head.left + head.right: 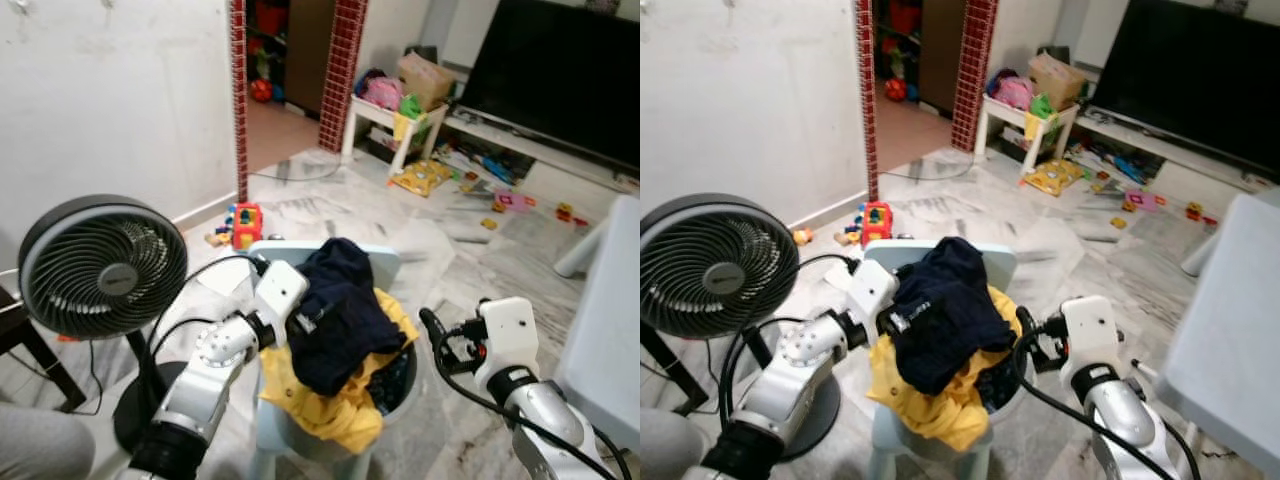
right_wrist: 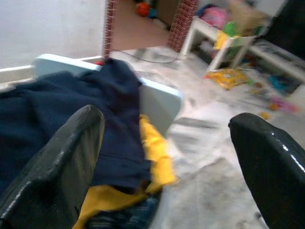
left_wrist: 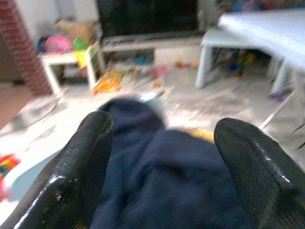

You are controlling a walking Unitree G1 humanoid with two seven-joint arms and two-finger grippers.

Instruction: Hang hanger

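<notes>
A pale chair (image 1: 380, 262) carries a grey basket (image 1: 300, 436); marble floor (image 1: 340, 205) holds a fan (image 1: 100, 265) at nine o'clock, toys (image 1: 245, 225) at twelve.

A white wall (image 1: 110, 110) is seen at the left, broken by a doorway framed in red brick columns (image 1: 340, 70). The marble floor (image 1: 340, 205) is strewn with toys. A black fan (image 1: 100, 265) stands near the wall; a large dark television (image 1: 560, 75) is set opposite, beside a small white table (image 1: 390, 125).

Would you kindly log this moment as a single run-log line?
left claw: open, at navy garment | right claw: open, beside basket | yellow garment: under navy | hanger: unseen
</notes>
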